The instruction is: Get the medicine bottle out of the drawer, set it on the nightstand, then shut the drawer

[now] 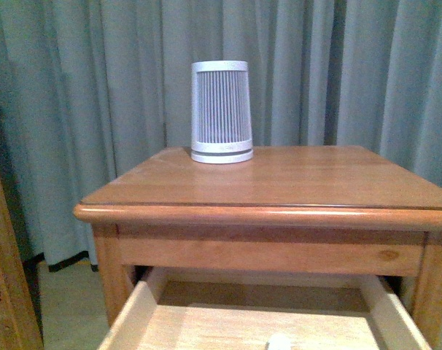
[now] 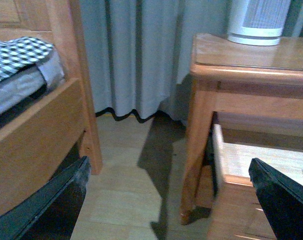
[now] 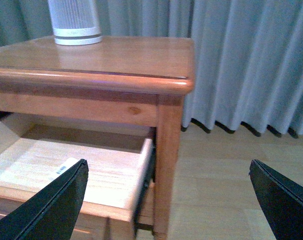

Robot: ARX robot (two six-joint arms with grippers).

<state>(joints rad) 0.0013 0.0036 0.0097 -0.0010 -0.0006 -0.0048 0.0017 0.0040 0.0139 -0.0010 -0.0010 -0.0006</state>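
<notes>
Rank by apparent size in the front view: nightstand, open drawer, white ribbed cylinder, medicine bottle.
1. nightstand
2. drawer, partly cut off by the picture's lower edge
3. white ribbed cylinder
4. medicine bottle, only its top shows, so its full size is unsure

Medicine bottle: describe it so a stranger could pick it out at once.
Find the honey-brown nightstand before the grey curtain; its upper drawer stands pulled open, pale wood inside. On that drawer's floor, toward the front, sits the medicine bottle: small and white with a rounded top, far smaller than the white ribbed cylinder on the nightstand's top.
</notes>
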